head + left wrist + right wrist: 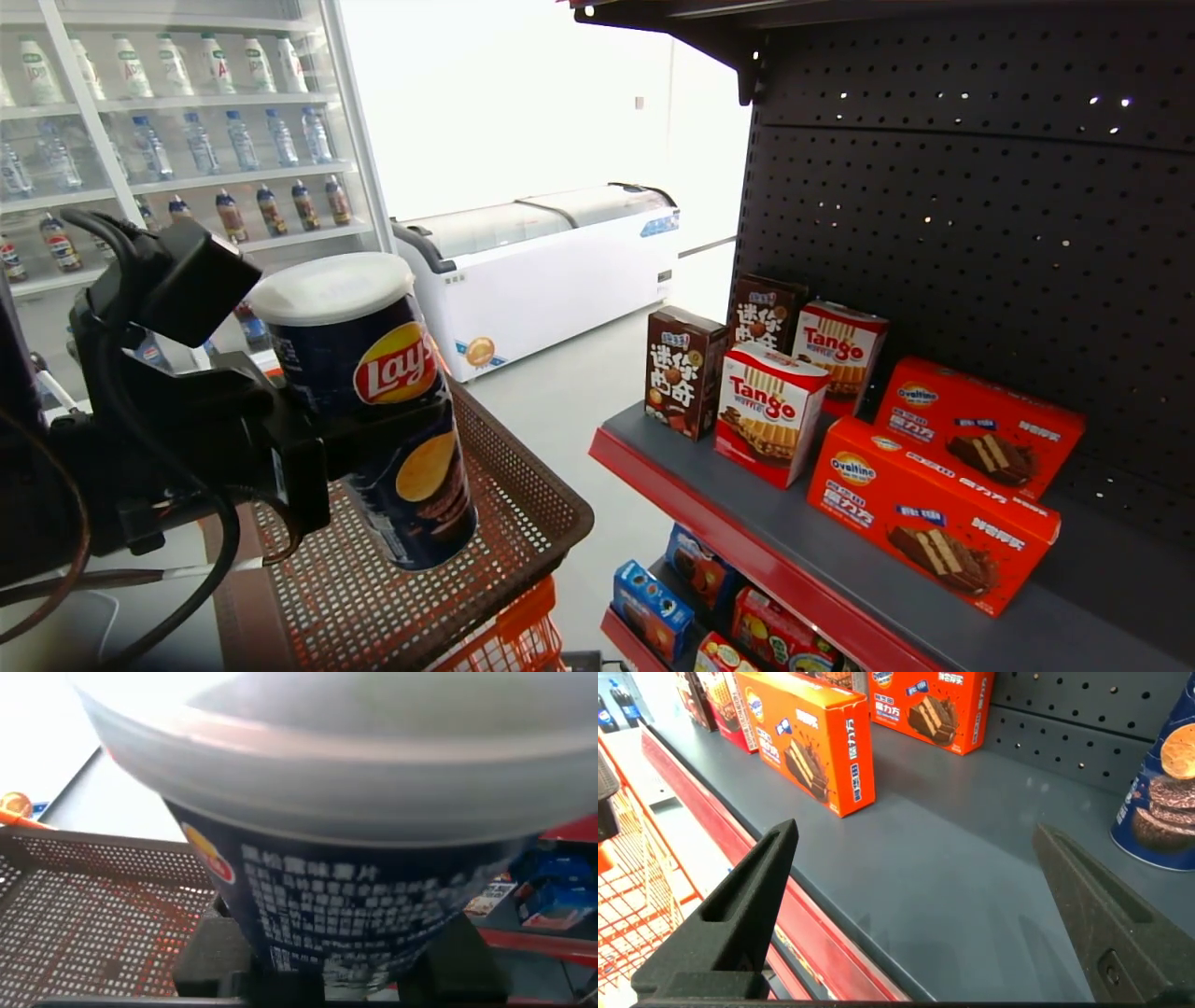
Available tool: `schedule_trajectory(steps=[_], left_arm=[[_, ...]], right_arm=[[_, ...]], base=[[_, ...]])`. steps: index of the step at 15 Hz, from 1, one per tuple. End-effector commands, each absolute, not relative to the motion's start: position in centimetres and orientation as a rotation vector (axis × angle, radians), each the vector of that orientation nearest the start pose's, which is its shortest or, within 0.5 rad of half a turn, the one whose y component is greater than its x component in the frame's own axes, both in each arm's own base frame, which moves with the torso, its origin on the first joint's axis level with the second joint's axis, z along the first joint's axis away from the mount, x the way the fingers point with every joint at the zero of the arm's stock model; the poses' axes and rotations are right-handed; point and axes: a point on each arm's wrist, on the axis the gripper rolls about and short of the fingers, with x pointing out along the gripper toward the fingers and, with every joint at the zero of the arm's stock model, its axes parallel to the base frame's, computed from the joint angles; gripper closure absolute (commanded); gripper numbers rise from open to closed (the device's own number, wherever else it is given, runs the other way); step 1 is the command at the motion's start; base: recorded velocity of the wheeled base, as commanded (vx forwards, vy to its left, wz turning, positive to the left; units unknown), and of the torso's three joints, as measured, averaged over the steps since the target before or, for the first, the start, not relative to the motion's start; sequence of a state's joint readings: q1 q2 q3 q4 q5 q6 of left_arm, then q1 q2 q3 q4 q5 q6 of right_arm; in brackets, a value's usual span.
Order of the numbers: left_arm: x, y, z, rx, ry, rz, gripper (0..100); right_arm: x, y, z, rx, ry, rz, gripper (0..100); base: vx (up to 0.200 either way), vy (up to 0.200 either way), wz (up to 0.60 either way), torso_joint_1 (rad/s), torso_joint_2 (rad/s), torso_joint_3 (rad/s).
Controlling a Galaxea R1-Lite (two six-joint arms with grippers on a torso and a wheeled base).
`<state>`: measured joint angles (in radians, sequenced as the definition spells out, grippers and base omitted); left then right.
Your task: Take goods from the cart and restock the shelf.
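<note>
**Item 1, chip canister [383,411].** Dark blue tube with a white plastic lid. Its long axis is close to upright, lid uppermost. The lid end leans a little to my left and the base sits lower and to my right. It hangs in the air above the cart basket [523,495], a brown mesh tray, and its base is clear of the mesh.

**Item 2, my left end effector [359,439].** Clamped across the canister's middle, with black fingers [303,471] pressing its side. The arm comes in from my left at about mid-tube height, and cables loop below the wrist.

**Item 3, my right end effector [915,859].** Spread wide and holding nothing. Its two black fingers point over the bare grey deck of the shelf [990,793], just past the red front edge.

**Item 4, shelf stock, head view.**
- Two orange boxes [934,513], lying long side down, one behind the other.
- Two red-and-white wafer boxes [770,425], upright.
- Two brown boxes [684,371], upright, nearest the shelf's end.
- Further packets on the tier below.

**Item 5, added by the wrist views.**
- The left wrist view looks along the held tube from beneath the lid rim, with small print on the wall and the basket mesh beside it.
- The right wrist view has a second blue can [1162,793] standing upright on the deck, apart from the orange boxes.
</note>
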<state>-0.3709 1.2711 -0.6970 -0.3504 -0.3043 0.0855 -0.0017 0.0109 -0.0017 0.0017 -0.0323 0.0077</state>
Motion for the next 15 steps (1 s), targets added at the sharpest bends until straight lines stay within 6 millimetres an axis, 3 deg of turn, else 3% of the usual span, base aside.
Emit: schedule_trajectory(steps=[1,5,8,15], left_arm=[[18.3,-7.9,22.9,0.087,0.213,-0.708,100],[18.1,-8.1,21.1,0.091,0.277,-0.73,100],[18.0,-8.3,21.0,0.092,0.279,-0.744,100],[18.0,-9.0,21.0,0.097,0.28,-0.779,100]], right_arm=[[-2.2,-0.1,7.6,0.007,0.012,-0.034,0],[-2.2,-0.1,7.6,0.007,0.012,-0.034,0],[-2.2,-0.1,7.6,0.007,0.012,-0.034,0],[-2.2,-0.1,7.6,0.007,0.012,-0.034,0]], base=[[0.0,0.0,0.0,0.0,0.0,0.0],[0.0,0.0,0.0,0.0,0.0,0.0],[0.0,0.0,0.0,0.0,0.0,0.0],[0.0,0.0,-0.6,0.001,0.0,0.002]])
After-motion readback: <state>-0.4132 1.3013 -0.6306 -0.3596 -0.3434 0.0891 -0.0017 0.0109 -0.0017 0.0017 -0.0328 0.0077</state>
